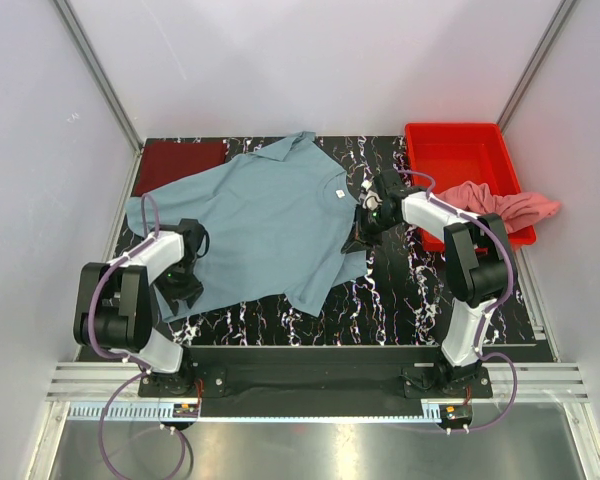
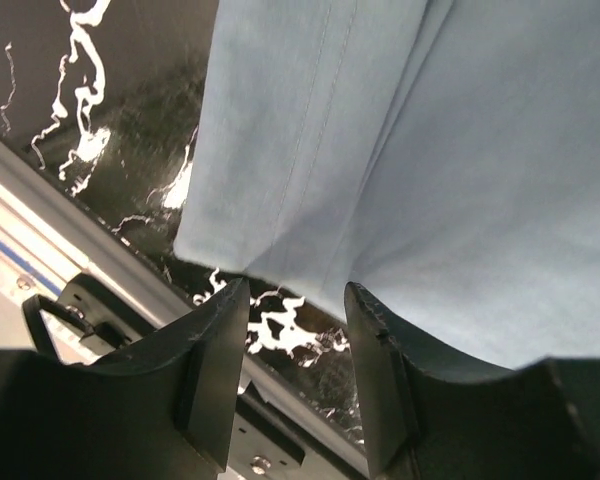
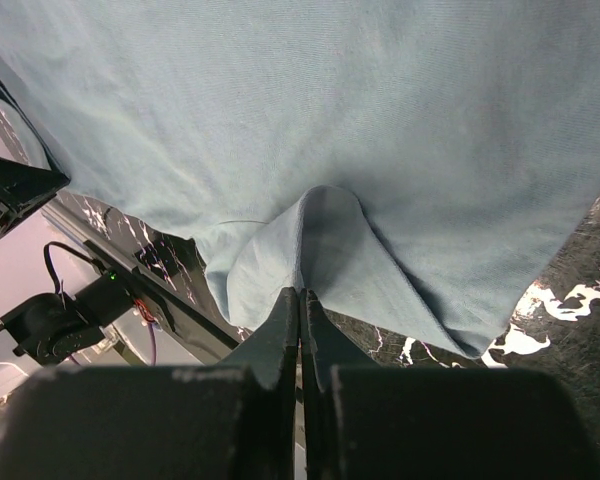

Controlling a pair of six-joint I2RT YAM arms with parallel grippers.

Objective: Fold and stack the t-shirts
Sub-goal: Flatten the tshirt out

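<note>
The grey-blue t-shirt (image 1: 270,220) lies spread flat on the black marbled table (image 1: 400,290). My left gripper (image 1: 183,285) stands open at its left edge. In the left wrist view the jaws (image 2: 295,290) are apart at the hem of the shirt (image 2: 400,150), with cloth and table showing between them. My right gripper (image 1: 358,238) is shut on the shirt's right edge, and a small peak of cloth (image 3: 310,230) rises from its tips (image 3: 302,292). The dark maroon t-shirt (image 1: 183,165) lies folded at the back left. The salmon pink t-shirt (image 1: 505,205) hangs over the tray's right rim.
A red plastic tray (image 1: 455,150) stands at the back right corner. White walls with metal rails close in the table on three sides. The arms' mounting rail (image 1: 310,380) runs along the near edge.
</note>
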